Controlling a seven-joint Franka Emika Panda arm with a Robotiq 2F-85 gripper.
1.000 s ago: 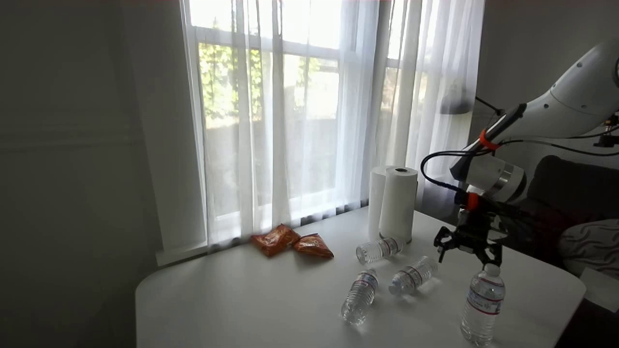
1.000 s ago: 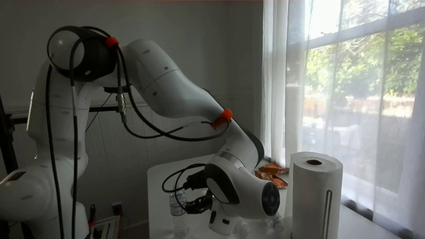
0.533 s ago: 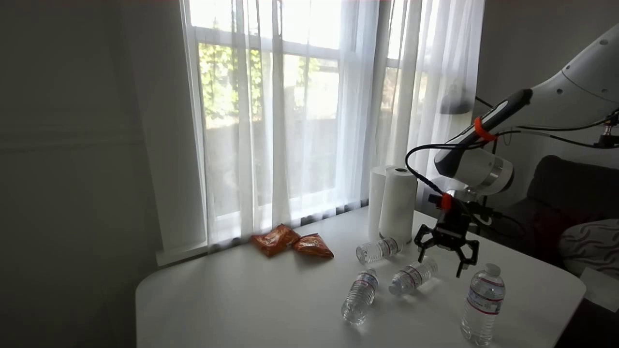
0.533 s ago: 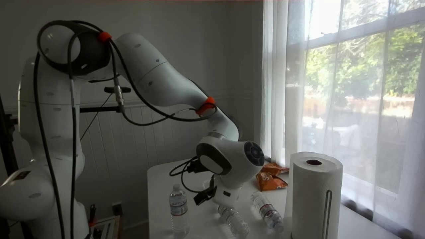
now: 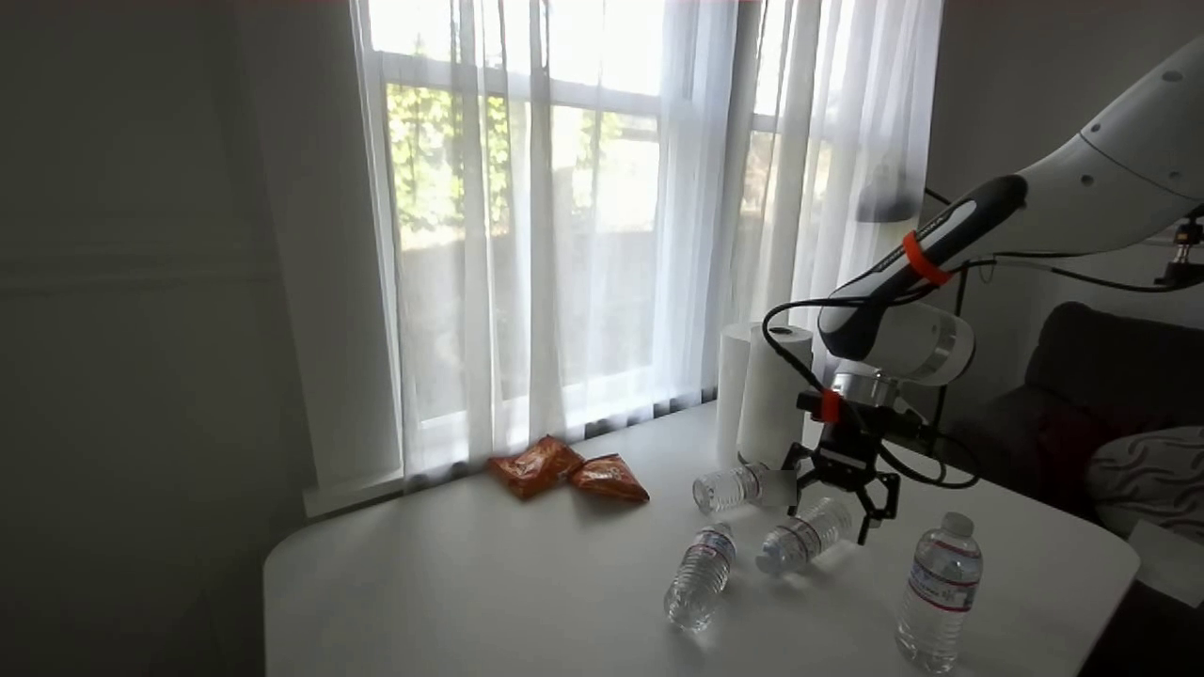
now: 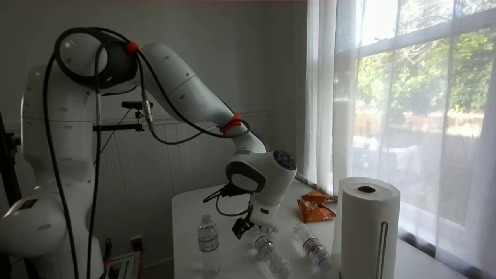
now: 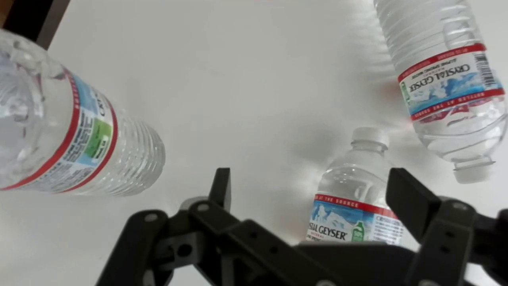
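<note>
My gripper (image 5: pixel 828 527) is open and empty, its fingers pointing down above the table; it also shows in an exterior view (image 6: pixel 241 228). In the wrist view (image 7: pixel 309 174) the fingers are wide apart, with a clear water bottle (image 7: pixel 345 218) lying below, nearer the right finger; its lower end is hidden by the gripper. This bottle lies right under the gripper in both exterior views (image 5: pixel 800 541) (image 6: pixel 271 254). A standing bottle (image 5: pixel 941 592) is to one side, at the left of the wrist view (image 7: pixel 95 139). Another lying bottle (image 5: pixel 698 578) shows at the wrist view's upper right (image 7: pixel 444 79).
A third lying bottle (image 5: pixel 729 489) is beside the paper towel rolls (image 5: pixel 776 404). Two orange snack bags (image 5: pixel 541 467) lie by the curtained window (image 5: pixel 602 282). The white table (image 5: pixel 451 583) has rounded corners. A dark sofa (image 5: pixel 1119 376) is beyond it.
My gripper has moved away from the standing bottle toward the lying bottles, leftward in an exterior view. It stays open. The bottles have not moved.
</note>
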